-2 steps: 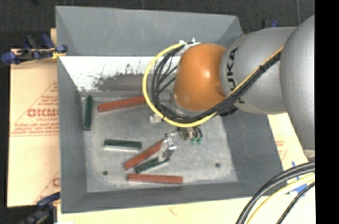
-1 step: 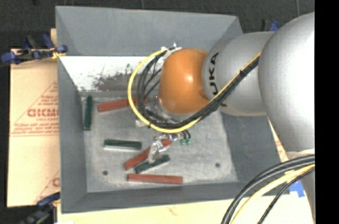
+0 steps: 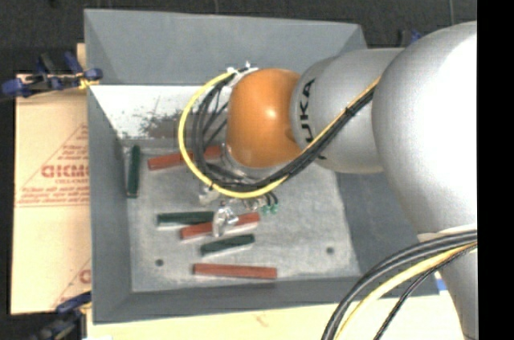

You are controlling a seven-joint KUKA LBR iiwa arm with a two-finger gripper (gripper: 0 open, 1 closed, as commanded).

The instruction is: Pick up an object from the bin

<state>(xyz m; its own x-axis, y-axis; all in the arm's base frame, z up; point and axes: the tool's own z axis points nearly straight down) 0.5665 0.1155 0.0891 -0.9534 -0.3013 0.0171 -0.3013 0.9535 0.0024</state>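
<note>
In the camera view, your gripper [image 3: 227,219] was over the red stick [image 3: 197,231] mid-bin, with a green stick [image 3: 183,218] just beside. I couldn't tell how open it was. You needed to straddle the red stick alone, across its width.

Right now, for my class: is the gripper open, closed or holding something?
Gripper: cannot be told; it is down at a red-brown stick beside a dark green stick.

Big round silver arm [image 3: 418,105] w/ black letters "UKA" [image 3: 307,109]. Orange cap [image 3: 261,117] at its end. Yellow & black cables [image 3: 186,145] loop round.
</note>
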